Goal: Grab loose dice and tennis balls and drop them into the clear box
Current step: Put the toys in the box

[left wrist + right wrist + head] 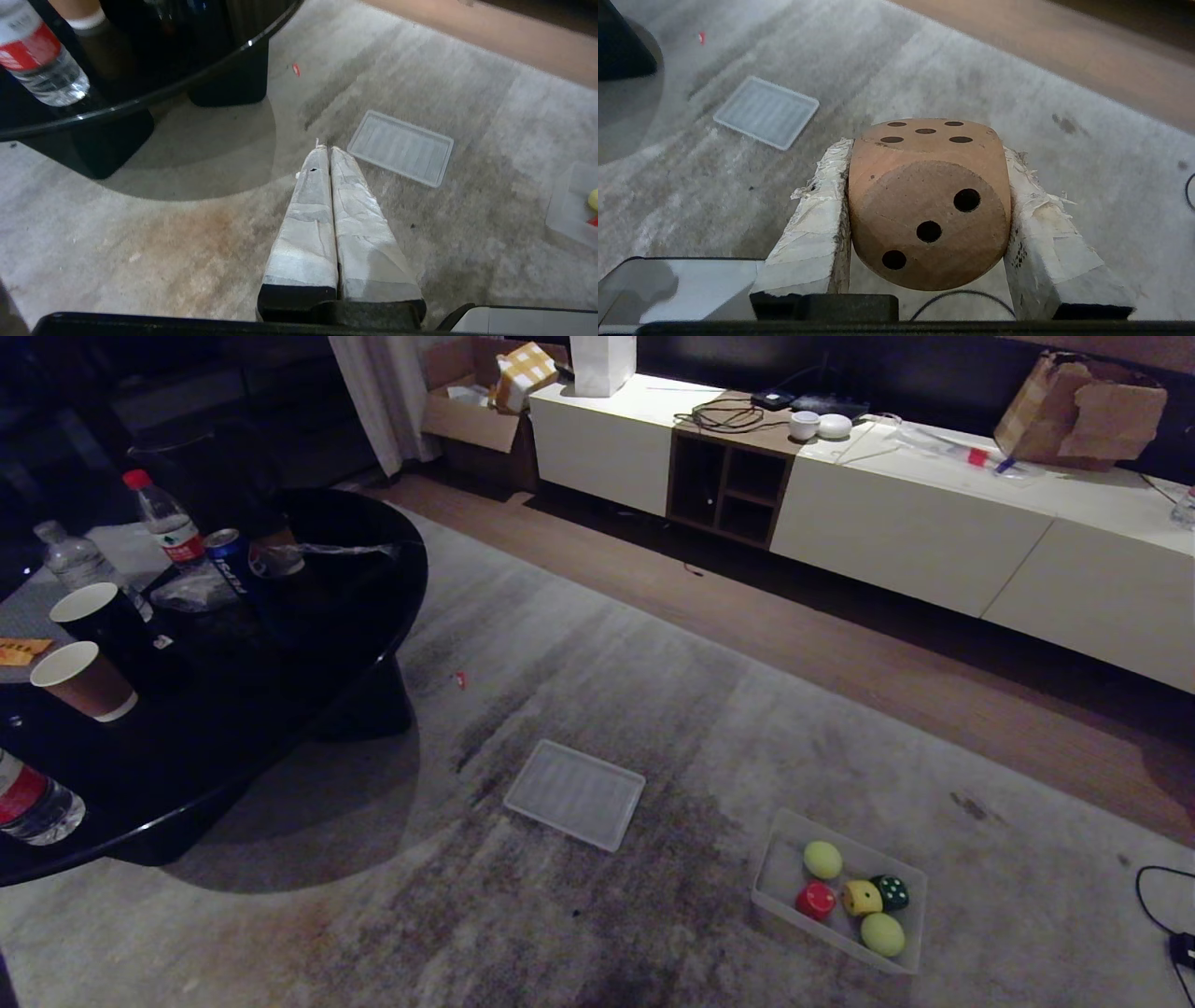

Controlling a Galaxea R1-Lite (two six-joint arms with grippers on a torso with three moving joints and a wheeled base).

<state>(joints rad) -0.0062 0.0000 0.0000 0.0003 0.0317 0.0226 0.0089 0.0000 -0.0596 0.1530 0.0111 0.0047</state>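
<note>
Holding two tennis balls (822, 860), three dice: clear box (771, 877) | right gripper (927, 140) clamps tan die (929, 205) | left gripper (325, 149) together

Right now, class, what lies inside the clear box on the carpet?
Inside the clear box: two tennis balls, plus a red die, yellow die and dark green die. Anything beneath them is hidden.

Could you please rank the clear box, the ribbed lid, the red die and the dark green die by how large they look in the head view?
1. clear box
2. ribbed lid, slightly smaller
3. red die
4. dark green die, partly hidden behind the yellow die, so these last two are unsure
</note>
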